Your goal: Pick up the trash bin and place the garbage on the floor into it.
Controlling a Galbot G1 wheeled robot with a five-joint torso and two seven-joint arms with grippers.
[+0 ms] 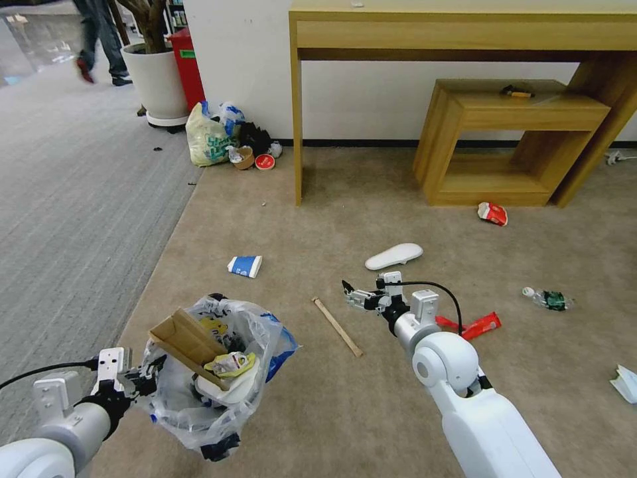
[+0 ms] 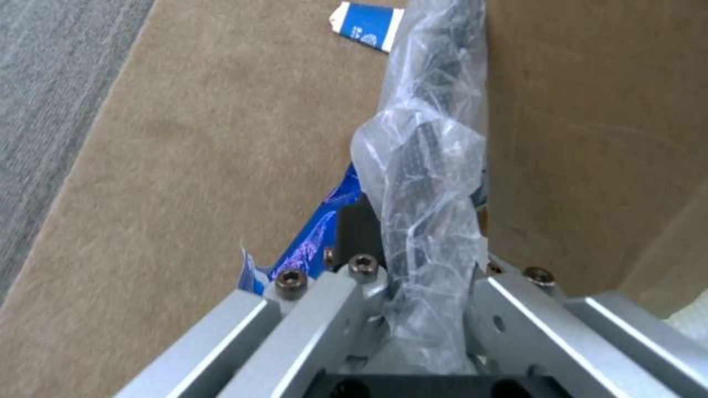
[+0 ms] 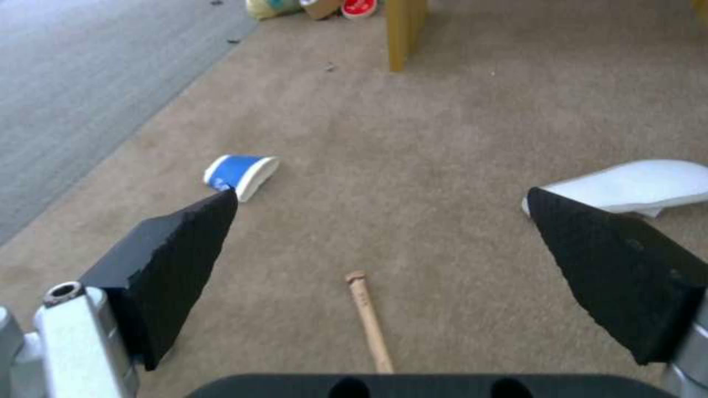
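Half done. Trash bin [image 1: 212,372] up off the floor [image 1: 332,219], rim pinched in left gripper [image 1: 142,382], some garbage inside. Right gripper [image 1: 350,297] wide open, empty, stick [image 1: 337,326] just below. Cup [image 1: 245,265], insole [image 1: 394,256], wrappers left.

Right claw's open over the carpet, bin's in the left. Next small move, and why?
Probably lower the right claw onto the wooden stick. It hangs open above the stick, which lies bare on the floor between the fingers in the right wrist view. The left claw holds the trash bin close beside.
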